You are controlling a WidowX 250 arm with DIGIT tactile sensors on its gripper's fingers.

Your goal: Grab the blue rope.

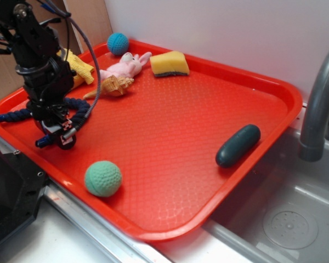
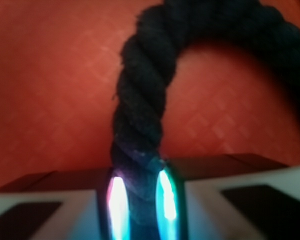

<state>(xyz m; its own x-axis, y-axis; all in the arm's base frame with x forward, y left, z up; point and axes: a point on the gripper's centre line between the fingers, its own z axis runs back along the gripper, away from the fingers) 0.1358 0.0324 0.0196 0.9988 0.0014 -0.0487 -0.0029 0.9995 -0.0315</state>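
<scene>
I am pinching the blue rope [image 2: 140, 115] between my fingers at the tray's left end.

The rope is arching up out of my grip in the wrist view, its dark twisted strands looping over the red tray [image 1: 170, 126]; from outside, it is curving around my gripper [image 1: 55, 129], with one bright blue tip [image 1: 0, 117] pointing at the left rim and another [image 1: 40, 143] poking out by the front edge. My fingers [image 2: 117, 200] are pressing in on the cord from both sides. Just behind me a yellow cloth [image 1: 79, 68] is lying beside a pink plush bunny [image 1: 123, 68], with a blue ball [image 1: 118, 43] and a yellow sponge [image 1: 169, 63] near the back rim. A green ball [image 1: 103, 178] is sitting near the front edge, and a dark teal capsule [image 1: 238, 145] is resting well apart by the right rim, next to the grey faucet [image 1: 318, 104] over the sink [image 1: 285, 219].
</scene>
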